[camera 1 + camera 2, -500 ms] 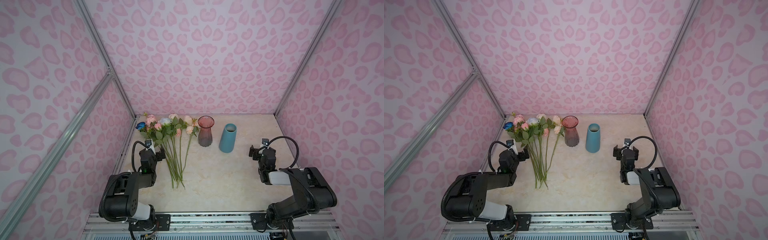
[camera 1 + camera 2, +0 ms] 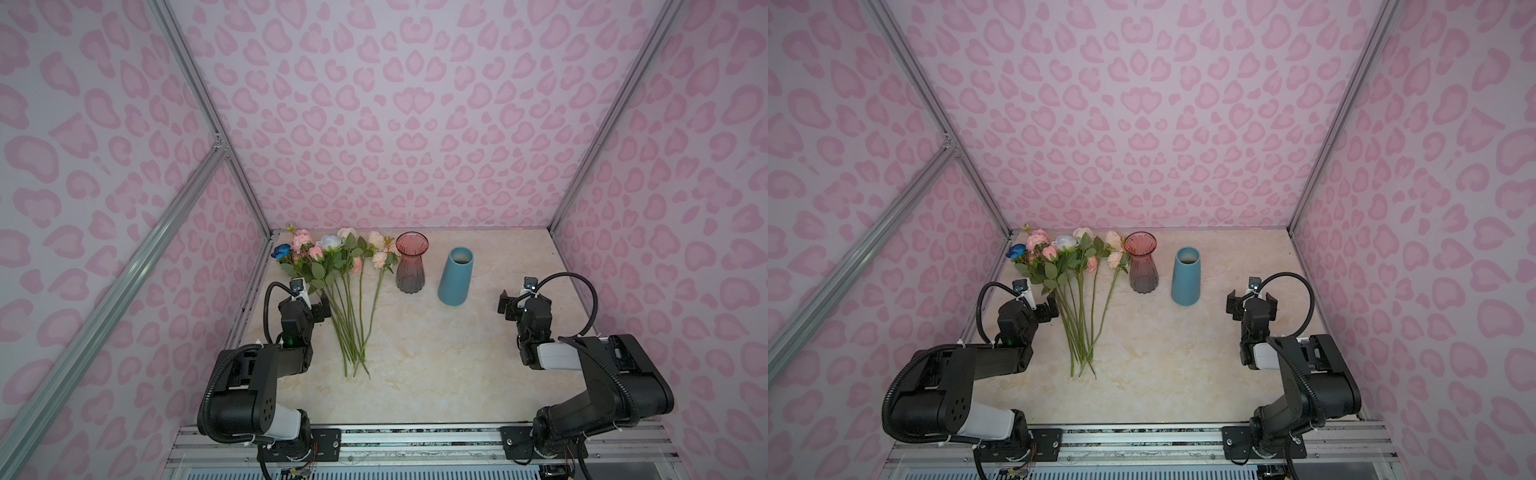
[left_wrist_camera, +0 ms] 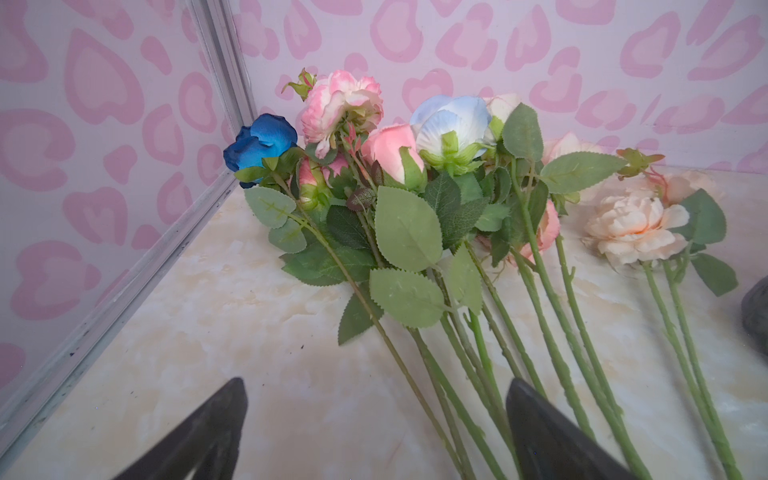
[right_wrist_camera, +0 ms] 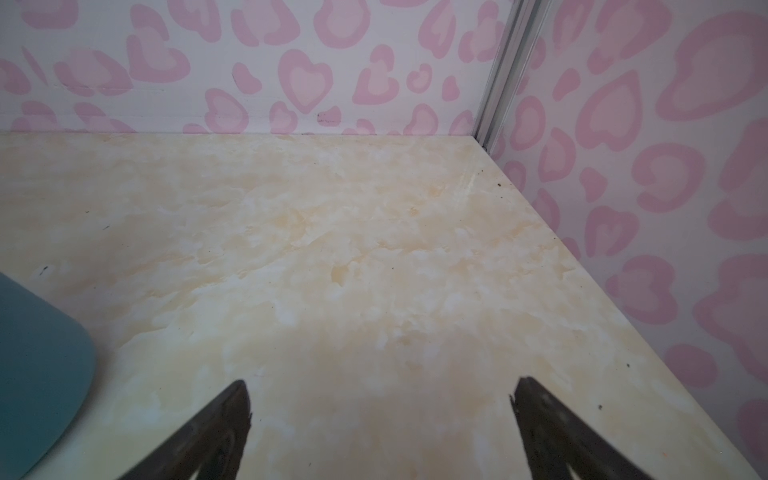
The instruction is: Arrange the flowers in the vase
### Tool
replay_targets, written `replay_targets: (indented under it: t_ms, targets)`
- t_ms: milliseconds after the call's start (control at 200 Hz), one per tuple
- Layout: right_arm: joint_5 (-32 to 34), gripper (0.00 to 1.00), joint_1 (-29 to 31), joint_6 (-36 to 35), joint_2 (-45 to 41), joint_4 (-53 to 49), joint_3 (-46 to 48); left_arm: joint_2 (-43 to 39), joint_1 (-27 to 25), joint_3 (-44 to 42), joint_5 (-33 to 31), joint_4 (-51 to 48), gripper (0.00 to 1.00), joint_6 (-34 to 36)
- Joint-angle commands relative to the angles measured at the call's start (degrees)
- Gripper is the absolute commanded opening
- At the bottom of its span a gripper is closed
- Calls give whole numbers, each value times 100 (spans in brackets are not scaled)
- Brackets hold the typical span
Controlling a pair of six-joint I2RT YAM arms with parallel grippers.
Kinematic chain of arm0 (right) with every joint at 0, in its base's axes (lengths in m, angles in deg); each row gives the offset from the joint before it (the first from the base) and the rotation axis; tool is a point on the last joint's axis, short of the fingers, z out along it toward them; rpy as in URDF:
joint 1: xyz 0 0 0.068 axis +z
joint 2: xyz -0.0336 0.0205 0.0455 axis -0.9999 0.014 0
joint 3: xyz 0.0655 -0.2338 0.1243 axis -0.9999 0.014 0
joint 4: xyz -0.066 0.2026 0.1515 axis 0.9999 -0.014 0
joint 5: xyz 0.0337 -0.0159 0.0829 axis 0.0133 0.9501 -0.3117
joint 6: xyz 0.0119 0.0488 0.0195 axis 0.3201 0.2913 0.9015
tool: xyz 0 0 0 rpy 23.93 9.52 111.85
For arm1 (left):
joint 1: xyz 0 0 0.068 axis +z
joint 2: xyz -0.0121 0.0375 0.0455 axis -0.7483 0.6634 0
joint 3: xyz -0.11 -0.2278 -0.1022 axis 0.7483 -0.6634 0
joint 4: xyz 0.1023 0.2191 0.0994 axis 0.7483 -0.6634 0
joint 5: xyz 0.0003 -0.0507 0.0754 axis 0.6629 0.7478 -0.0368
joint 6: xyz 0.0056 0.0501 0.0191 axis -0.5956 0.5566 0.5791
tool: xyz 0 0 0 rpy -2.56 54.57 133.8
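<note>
The flowers (image 2: 332,266) (image 2: 1067,266) lie flat at the back left of the table, blooms toward the back wall and stems fanned toward the front. In the left wrist view the flowers (image 3: 415,208) show dark blue, pink, pale blue and peach blooms. A ribbed pink glass vase (image 2: 410,266) (image 2: 1143,266) stands upright and empty just right of them. A teal vase (image 2: 455,278) (image 2: 1185,278) (image 4: 37,374) stands beside it. My left gripper (image 2: 318,309) (image 2: 1048,309) (image 3: 376,386) is open at the left edge of the stems, holding nothing. My right gripper (image 2: 517,303) (image 2: 1251,303) (image 4: 380,386) is open over bare table right of the teal vase.
Pink heart-patterned walls with metal frame posts (image 2: 249,199) close in the marble-look table (image 2: 436,365) on three sides. The left wall runs close beside the blooms and my left arm. Both arm bases sit on the rail at the front edge.
</note>
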State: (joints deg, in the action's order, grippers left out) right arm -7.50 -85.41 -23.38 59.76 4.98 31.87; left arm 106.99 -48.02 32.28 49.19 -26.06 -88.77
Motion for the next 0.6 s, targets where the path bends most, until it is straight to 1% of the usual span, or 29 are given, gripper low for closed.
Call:
replay_targets:
  t_ms: [0, 595]
  targets:
    - [60, 100, 5, -32, 25, 197, -5, 25, 10, 39, -24, 281, 98, 28]
    - [31, 100, -1, -23, 30, 190, -13, 25, 2, 34, -26, 280, 98, 28]
